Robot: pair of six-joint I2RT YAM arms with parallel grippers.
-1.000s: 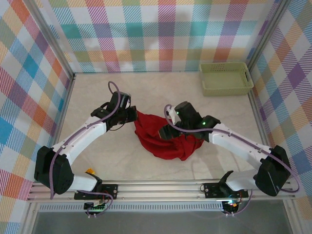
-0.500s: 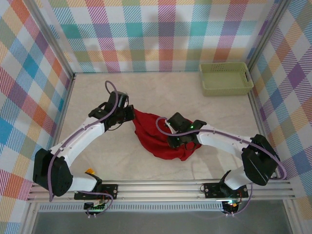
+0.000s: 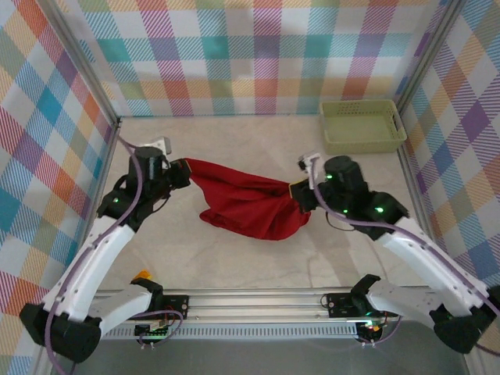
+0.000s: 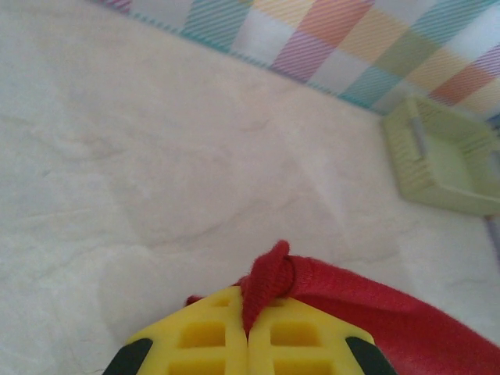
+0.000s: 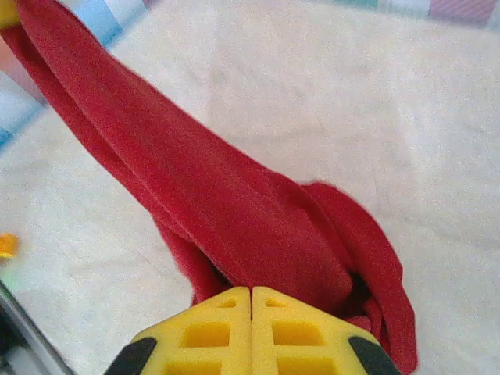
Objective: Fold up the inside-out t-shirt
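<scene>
Top external: arms splayed apart, left pincer (image 3: 181,173) and right pincer (image 3: 296,190) clamped on t-shirt (image 3: 246,207) ends, cloth seemingly lifted.

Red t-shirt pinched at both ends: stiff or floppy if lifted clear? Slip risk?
Likely floppy: the t-shirt sags and bunches between the left gripper and right gripper, both shut on it. Probably light for its size: thin cloth hanging in soft folds. Slip seems possible; only a small twisted pinch is clamped in the left gripper.
</scene>
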